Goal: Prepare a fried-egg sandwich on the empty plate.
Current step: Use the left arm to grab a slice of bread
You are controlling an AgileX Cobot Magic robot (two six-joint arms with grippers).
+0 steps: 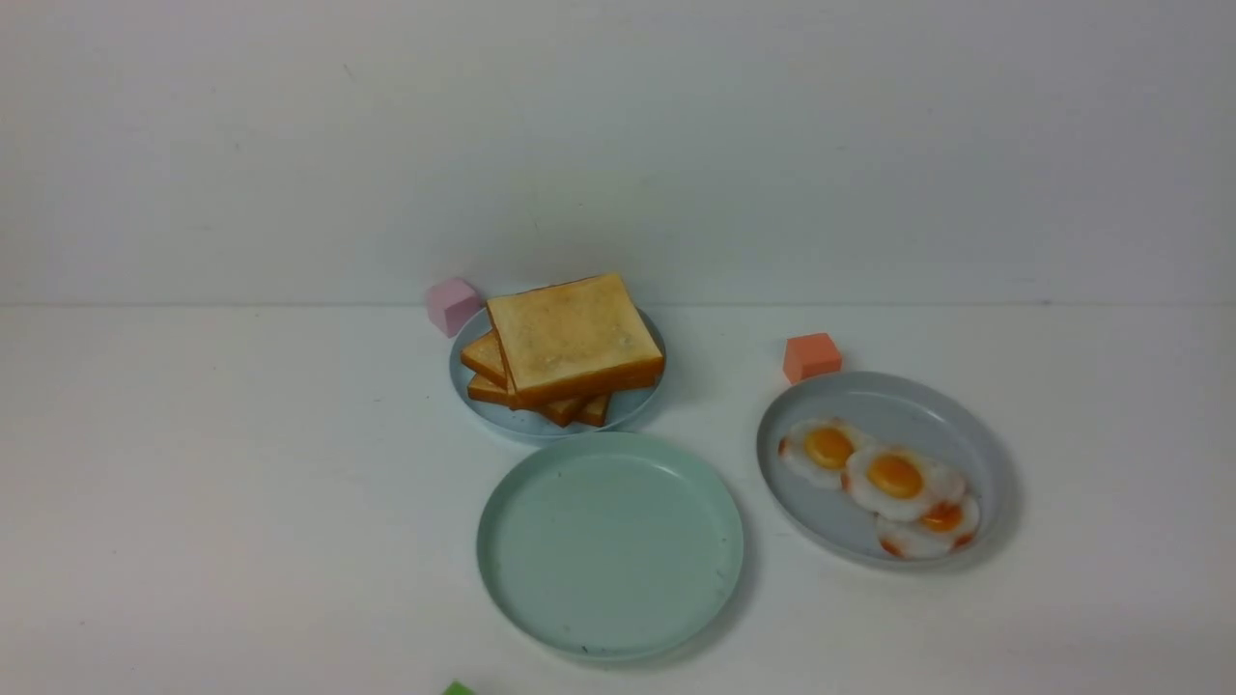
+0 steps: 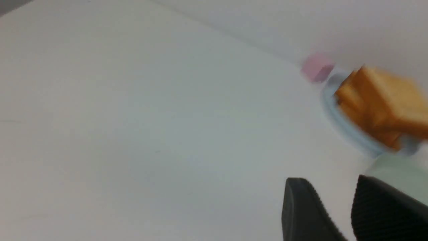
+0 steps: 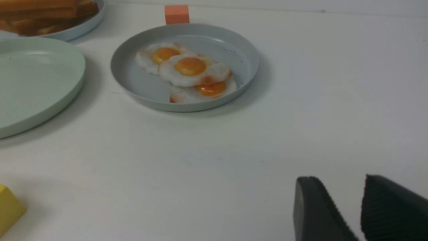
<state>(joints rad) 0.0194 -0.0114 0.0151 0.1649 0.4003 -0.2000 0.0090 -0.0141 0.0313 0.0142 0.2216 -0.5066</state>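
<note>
With the left gripper [image 2: 344, 214] and right gripper [image 3: 354, 214] both parted and empty, you should first lift the top toast slice [image 1: 572, 333] onto the bare mint-green plate [image 1: 608, 550].

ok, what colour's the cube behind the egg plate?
Salmon-orange cube; front view shows it best, just behind the grey plate.

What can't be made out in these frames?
- Toast stack: front view, top slice hides lower ones; count unclear.
- Pink block: left wrist view, motion-blurred.
- Green object: front view, cut off by bottom edge.
- Yellow block: right wrist view, cut off by edge.
- Nearest egg: front view, partly under middle egg.
- Left pincer, right pincer: only tips show.
</note>
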